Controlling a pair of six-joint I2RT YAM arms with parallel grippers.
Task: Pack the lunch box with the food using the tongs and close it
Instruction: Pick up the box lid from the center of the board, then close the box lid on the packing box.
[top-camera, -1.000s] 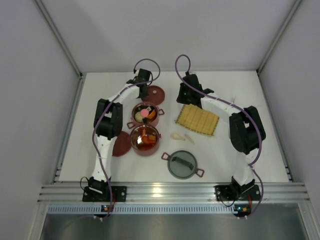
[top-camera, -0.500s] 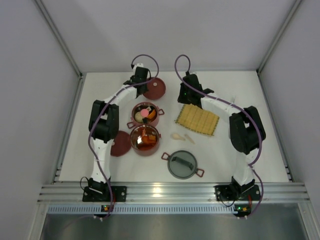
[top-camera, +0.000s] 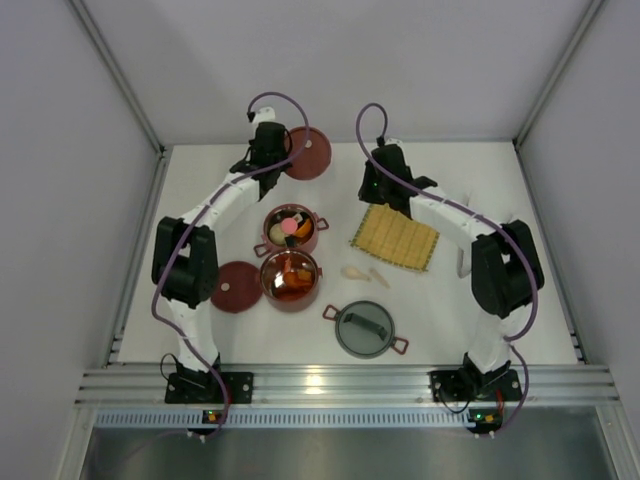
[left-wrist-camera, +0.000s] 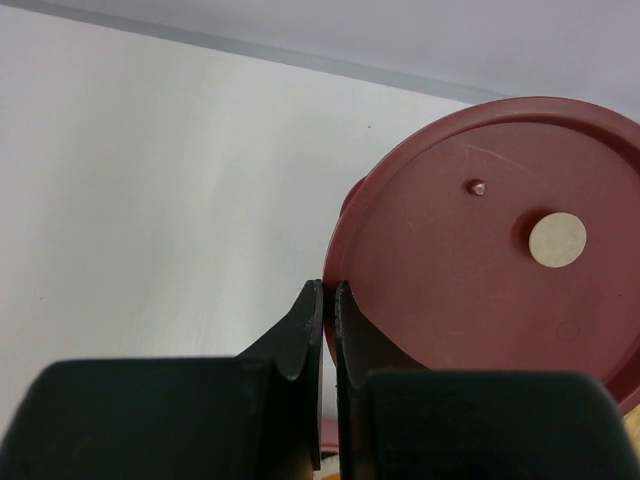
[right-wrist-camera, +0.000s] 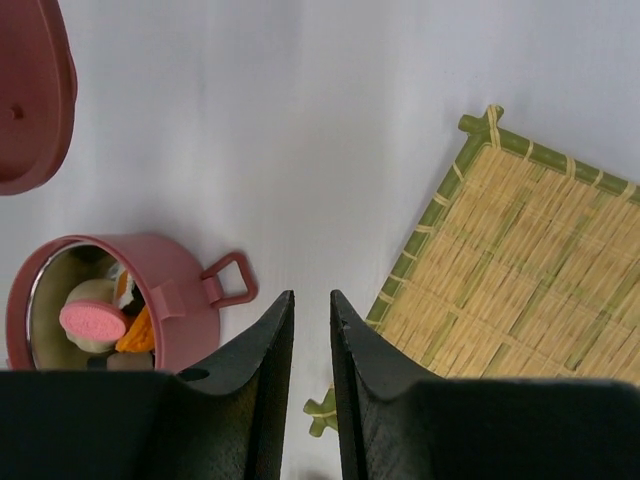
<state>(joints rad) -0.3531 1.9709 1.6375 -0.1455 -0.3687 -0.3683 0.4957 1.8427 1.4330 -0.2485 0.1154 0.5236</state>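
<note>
1. Lunch box (top-camera: 313, 232): it lies in pieces on the worktop (top-camera: 480, 300) and is not stacked. Two open bowl tiers sit touching mid-worktop, one behind the other.
2. The far tier (right-wrist-camera: 175, 275) holds a pink piece (right-wrist-camera: 92, 322) along with pale and orange bits. The near tier (top-camera: 290, 304) is filled with orange food (top-camera: 290, 278). No loose food shows on the worktop, so packing looks done or close to it.
3. Tongs: white, lying at the right side of the worktop, partly hidden under the right arm.
4. Left gripper (left-wrist-camera: 327, 290): it is at the far edge, left of centre. The jaws are pressed together on what looks like the rim of a flat red lid (left-wrist-camera: 480, 260), and a sliver of red shows between them low down. The lid looks tilted and off the worktop, though I cannot be sure.
5. Right gripper (right-wrist-camera: 312, 298): the jaws are a narrow slit apart with nothing between them. It hangs above bare worktop between the far tier and the yellow mat (right-wrist-camera: 520, 270).
6. A second flat red lid (top-camera: 237, 286) lies just left of the near tier. The grey domed lid (top-camera: 365, 330) sits near the front edge at centre. The cream spoon pieces (top-camera: 362, 272) lie off the mat's near corner.
7. Left to do, by my reading: put a lid on each tier, stack the tiers, and set the dome on top. Closing has hardly begun.
</note>
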